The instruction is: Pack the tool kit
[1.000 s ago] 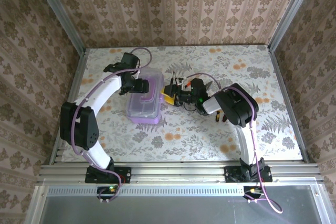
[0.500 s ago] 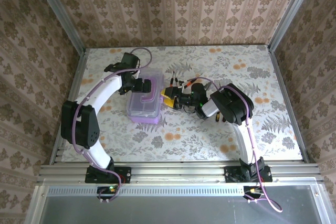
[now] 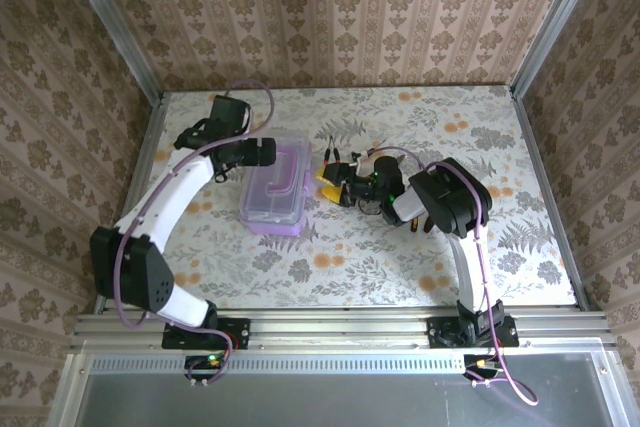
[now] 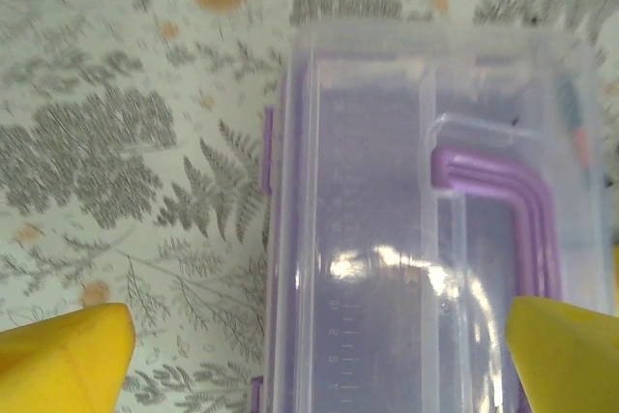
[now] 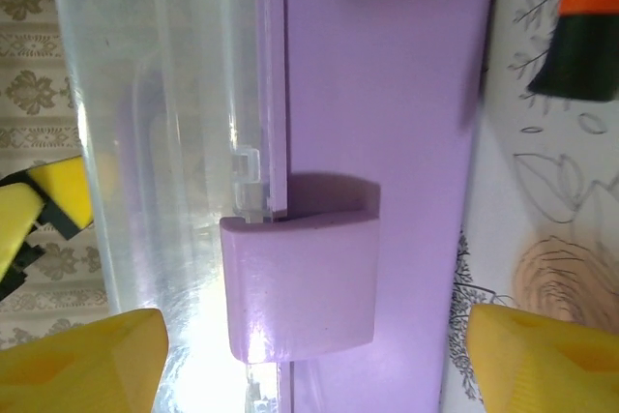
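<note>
L hand (image 4: 314,360) is hovering open over clear lid (image 4: 377,181) of lilac case (image 3: 275,192), frame mid-left; R hand (image 5: 314,360), also open, is facing its purple latch (image 5: 300,282).

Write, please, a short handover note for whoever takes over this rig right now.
Lilac case stands on the table, clear lid down; whether its purple latch is fastened is unclear.
Left gripper: jaws open over the lid, holding nothing.
Right gripper: jaws open at the latch, holding nothing.
Left to do: at least one orange-and-black screwdriver lies on the table beside the case, unpacked.
</note>
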`<control>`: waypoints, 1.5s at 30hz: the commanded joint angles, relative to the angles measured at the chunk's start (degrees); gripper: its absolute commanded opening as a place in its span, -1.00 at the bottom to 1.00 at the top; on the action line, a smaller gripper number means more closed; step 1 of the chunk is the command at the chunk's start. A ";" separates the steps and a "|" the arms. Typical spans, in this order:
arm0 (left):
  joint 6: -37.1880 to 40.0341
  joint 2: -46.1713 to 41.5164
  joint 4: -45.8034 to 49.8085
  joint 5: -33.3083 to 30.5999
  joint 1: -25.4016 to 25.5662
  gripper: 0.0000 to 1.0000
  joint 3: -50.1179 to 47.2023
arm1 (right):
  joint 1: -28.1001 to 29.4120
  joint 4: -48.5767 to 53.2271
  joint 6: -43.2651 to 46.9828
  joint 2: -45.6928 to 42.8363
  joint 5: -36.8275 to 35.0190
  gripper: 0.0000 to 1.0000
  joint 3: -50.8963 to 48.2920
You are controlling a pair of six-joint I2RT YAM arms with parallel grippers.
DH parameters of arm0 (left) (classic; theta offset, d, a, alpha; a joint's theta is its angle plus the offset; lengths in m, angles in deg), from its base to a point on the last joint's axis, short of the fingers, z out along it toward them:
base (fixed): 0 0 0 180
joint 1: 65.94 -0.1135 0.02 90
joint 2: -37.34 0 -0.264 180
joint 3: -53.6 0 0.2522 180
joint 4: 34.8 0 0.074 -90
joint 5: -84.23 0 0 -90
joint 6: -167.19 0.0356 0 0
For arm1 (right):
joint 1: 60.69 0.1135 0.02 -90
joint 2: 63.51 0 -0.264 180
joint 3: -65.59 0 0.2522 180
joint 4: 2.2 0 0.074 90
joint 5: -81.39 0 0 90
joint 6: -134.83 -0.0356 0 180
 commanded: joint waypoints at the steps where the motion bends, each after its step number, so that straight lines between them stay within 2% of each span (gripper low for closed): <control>1: 0.75 -1.77 -3.54 -0.12 -0.79 0.91 -2.11 | -0.35 4.96 5.16 -4.13 1.31 0.64 -0.79; 5: 0.54 -0.52 -0.14 9.01 -3.32 0.86 -1.49 | -0.28 7.14 7.18 -5.15 0.69 0.65 -1.25; 8: 2.24 0.81 2.42 9.24 -2.64 1.00 -1.54 | -0.19 6.66 6.79 -4.91 0.52 0.64 -0.89; 21: 4.85 5.38 3.79 10.71 1.25 1.00 -4.32 | 1.28 2.18 4.54 -2.34 -0.28 0.68 0.35; 26: 3.74 8.00 5.64 7.66 1.46 0.92 -3.24 | 2.70 2.27 3.39 -1.07 -0.80 0.68 2.42; 32: 4.50 10.17 5.90 7.05 1.46 0.74 -3.11 | 4.50 7.42 5.33 -1.06 -1.27 0.69 5.52; 36: 4.90 10.76 5.71 6.86 1.46 0.65 -3.21 | 4.95 7.02 4.50 -0.32 -2.27 0.70 6.56; 45: 4.59 11.90 5.56 7.57 1.81 0.62 -3.04 | 5.09 5.02 0.61 2.53 -3.42 0.70 7.89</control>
